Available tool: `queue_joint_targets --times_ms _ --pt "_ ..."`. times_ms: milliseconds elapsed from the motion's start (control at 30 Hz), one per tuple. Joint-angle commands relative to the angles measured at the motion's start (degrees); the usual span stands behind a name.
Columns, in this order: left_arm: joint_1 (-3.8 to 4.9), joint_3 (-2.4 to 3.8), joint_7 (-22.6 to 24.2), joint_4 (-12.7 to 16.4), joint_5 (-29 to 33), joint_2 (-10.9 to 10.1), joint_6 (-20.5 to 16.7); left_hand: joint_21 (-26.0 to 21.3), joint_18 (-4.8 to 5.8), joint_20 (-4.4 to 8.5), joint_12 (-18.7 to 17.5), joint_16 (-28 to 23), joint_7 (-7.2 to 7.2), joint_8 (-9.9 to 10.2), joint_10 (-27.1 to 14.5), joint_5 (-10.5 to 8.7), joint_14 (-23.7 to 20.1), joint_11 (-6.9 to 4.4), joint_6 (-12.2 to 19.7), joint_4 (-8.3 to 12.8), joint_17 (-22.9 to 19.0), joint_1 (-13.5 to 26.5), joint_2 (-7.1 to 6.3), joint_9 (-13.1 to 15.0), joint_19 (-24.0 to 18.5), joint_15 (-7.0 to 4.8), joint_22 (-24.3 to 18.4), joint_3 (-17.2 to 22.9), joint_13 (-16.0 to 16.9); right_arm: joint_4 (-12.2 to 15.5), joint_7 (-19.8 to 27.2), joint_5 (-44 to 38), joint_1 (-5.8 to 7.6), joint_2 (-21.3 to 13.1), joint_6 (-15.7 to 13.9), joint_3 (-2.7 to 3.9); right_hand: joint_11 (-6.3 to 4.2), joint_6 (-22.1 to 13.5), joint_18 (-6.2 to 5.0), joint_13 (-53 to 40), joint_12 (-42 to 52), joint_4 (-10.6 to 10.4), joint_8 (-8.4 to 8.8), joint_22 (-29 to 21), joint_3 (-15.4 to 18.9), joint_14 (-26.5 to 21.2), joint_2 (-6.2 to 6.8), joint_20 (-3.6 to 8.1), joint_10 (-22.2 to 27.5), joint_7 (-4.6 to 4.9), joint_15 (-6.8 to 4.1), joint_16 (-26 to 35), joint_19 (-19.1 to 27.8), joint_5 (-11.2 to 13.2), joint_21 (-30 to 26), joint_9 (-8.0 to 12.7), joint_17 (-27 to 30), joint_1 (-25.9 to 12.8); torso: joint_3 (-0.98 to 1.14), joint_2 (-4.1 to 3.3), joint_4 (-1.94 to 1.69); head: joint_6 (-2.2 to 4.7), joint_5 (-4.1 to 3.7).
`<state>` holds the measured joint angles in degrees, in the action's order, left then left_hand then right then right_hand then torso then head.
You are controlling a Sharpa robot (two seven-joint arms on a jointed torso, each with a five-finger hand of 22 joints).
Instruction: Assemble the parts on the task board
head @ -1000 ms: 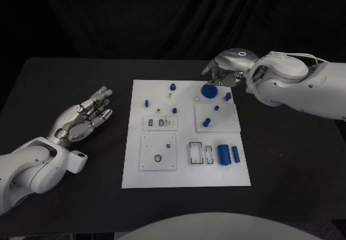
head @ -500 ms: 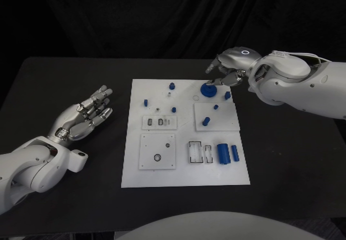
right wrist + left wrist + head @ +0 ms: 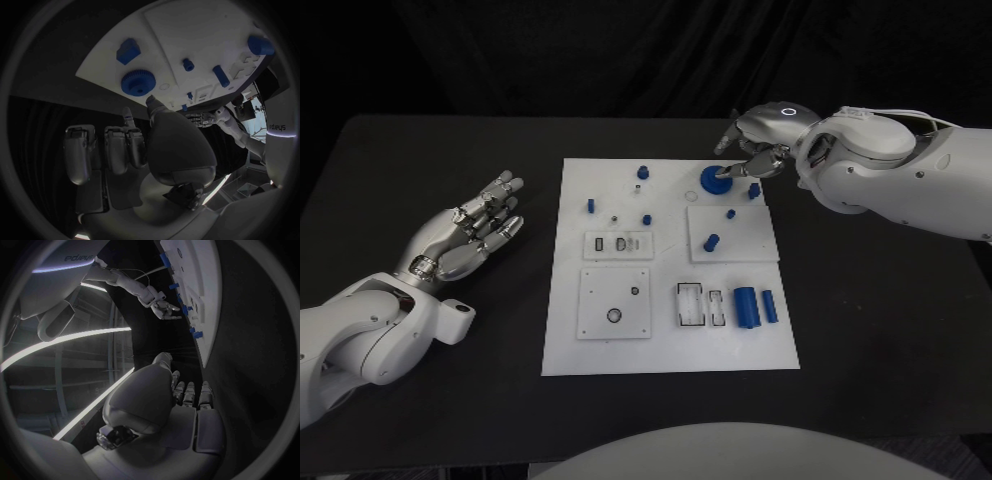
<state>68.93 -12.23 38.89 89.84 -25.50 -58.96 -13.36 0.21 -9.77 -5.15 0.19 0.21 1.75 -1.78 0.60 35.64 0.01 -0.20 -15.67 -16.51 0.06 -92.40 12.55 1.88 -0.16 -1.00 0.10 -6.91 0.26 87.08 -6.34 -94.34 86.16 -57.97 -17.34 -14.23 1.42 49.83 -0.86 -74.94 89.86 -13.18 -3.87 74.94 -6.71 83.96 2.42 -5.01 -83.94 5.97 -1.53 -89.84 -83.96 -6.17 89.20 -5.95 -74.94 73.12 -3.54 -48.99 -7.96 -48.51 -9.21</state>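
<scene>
My right robot hand [image 3: 750,150] hovers at the far right corner of the white board [image 3: 672,350], fingers loosely apart and holding nothing, just beside the blue gear [image 3: 715,178] on the board's far edge. My left robot hand [image 3: 476,228] rests open and empty over bare desk [image 3: 430,160], well apart from the board's left edge. Two blue cylinders [image 3: 757,307] lie near the right edge.

black table [image 3: 430,160], dark curtain [image 3: 589,60] behind
</scene>
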Motion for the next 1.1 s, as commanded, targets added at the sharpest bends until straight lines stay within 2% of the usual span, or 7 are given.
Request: queue_joint_targets --times_ms 33,367,633,800,900,967,1100 --pt "0.11 0.04 9.16 -0.02 0.28 0.18 0.44 -0.21 -0.2 -0.37 -0.03 -0.21 -0.29 -0.09 0.0 0.21 -0.01 0.51 0.1 -0.07 -0.06 0.59 0.15 0.03 0.16 0.57 -0.1 0.12 -0.09 0.0 -1.37 -0.43 -0.45 -0.1 1.99 0.02 -0.44 0.26 0.71 -15.06 0.14 0.47 -0.18 14.82 -0.02 6.04 0.22 0.4 -6.06 -0.31 -0.41 -0.16 -5.63 -0.13 0.38 -0.14 -15.06 0.68 -0.02 0.0 0.02 0.02 0.16" --pt "0.11 0.04 9.15 -0.13 0.28 0.11 0.53 -0.21 -0.2 -0.37 -0.03 -0.21 -0.29 -0.09 0.0 0.22 -0.01 0.52 0.15 -0.06 -0.06 0.62 0.13 0.03 0.16 0.58 -0.1 0.11 -0.09 -0.22 -1.27 -0.43 -1.02 0.05 2.9 0.02 -0.54 0.56 0.83 -15.06 0.14 0.89 -0.29 15.01 0.06 6.04 0.47 0.55 -6.06 -0.35 -0.54 -0.16 -5.95 -0.16 0.7 -0.32 -15.06 1.09 -0.01 0.0 -0.07 0.0 0.03" --pt "0.11 0.04 9.1 -0.18 0.28 0.13 0.65 -0.21 -0.19 -0.38 -0.03 -0.21 -0.28 -0.08 -0.01 0.22 -0.01 0.53 0.16 -0.07 -0.06 0.69 0.11 0.03 0.16 0.6 -0.1 0.11 -0.09 -0.64 -1.23 -0.44 -1.39 0.57 3.4 0.02 -0.34 0.48 0.83 -15.06 0.14 1.27 -0.23 15.01 -0.02 6.04 0.48 0.55 -6.06 -0.04 -0.46 -0.16 -5.95 -0.38 0.7 -0.47 -15.06 1.54 -0.01 -0.02 0.01 0.13 0.01" --pt "0.11 0.04 9.03 -0.2 0.28 0.09 0.74 -0.21 -0.19 -0.38 -0.03 -0.21 -0.28 -0.08 -0.01 0.22 -0.01 0.53 0.16 -0.07 -0.06 0.69 0.11 0.03 0.16 0.6 -0.1 0.11 -0.09 -1.15 -1.15 -0.44 -1.55 1.1 3.56 0.02 -0.2 0.81 0.73 -15.06 0.14 1.91 -0.37 14.85 -0.26 6.04 0.23 0.43 -6.06 0.07 -0.3 -0.16 -5.67 -2.3 0.42 -0.96 -15.06 2.22 0.0 -0.02 0.02 0.08 0.04" --pt "0.11 0.04 8.98 -0.21 0.28 0.05 0.78 -0.21 -0.18 -0.4 -0.03 -0.21 -0.26 -0.07 -0.02 0.16 -0.01 0.56 0.24 -0.08 -0.06 0.79 0.11 0.02 0.16 0.63 -0.1 0.11 -0.09 -1.39 -1.14 -0.44 -1.64 1.35 3.77 0.02 -0.23 1.33 0.71 -15.06 0.14 2.36 -0.58 14.83 -0.47 6.04 0.11 0.42 -6.06 0.01 -0.32 -0.16 -5.61 -4.29 0.36 -1.41 -15.06 2.61 -0.01 -0.02 0.02 0.04 0.09" --pt "0.11 0.04 8.92 -0.22 0.28 0.02 0.86 -0.21 -0.18 -0.4 -0.03 -0.21 -0.26 -0.07 -0.02 0.16 -0.01 0.56 0.24 -0.08 -0.06 0.79 0.11 0.02 0.16 0.63 -0.1 0.11 -0.09 -1.58 -1.12 -0.44 -1.78 1.57 4.02 0.02 -0.68 2.62 0.65 -15.06 0.14 3.16 -1.14 14.75 -0.87 6.04 0.02 0.59 -6.06 -0.64 -0.62 -0.16 -5.46 -5.93 0.2 -2.25 -15.06 3.38 -0.01 -0.02 0.01 -0.03 0.15" --pt "0.11 0.04 8.86 -0.28 0.28 0.03 0.97 -0.21 -0.17 -0.44 -0.03 -0.21 -0.19 -0.07 -0.02 0.07 -0.01 0.62 0.27 -0.09 -0.06 0.92 0.13 0.01 0.16 0.69 -0.1 0.12 -0.09 -1.75 -1.09 -0.44 -2.11 1.81 4.31 0.02 -0.85 3.98 0.6 -15.06 0.14 3.98 -1.84 14.68 -1.25 6.04 0.07 0.82 -6.06 -0.7 -0.83 -0.16 -5.32 -7.36 0.04 -3.16 -15.06 4.12 -0.01 -0.01 0.0 -0.12 0.12"
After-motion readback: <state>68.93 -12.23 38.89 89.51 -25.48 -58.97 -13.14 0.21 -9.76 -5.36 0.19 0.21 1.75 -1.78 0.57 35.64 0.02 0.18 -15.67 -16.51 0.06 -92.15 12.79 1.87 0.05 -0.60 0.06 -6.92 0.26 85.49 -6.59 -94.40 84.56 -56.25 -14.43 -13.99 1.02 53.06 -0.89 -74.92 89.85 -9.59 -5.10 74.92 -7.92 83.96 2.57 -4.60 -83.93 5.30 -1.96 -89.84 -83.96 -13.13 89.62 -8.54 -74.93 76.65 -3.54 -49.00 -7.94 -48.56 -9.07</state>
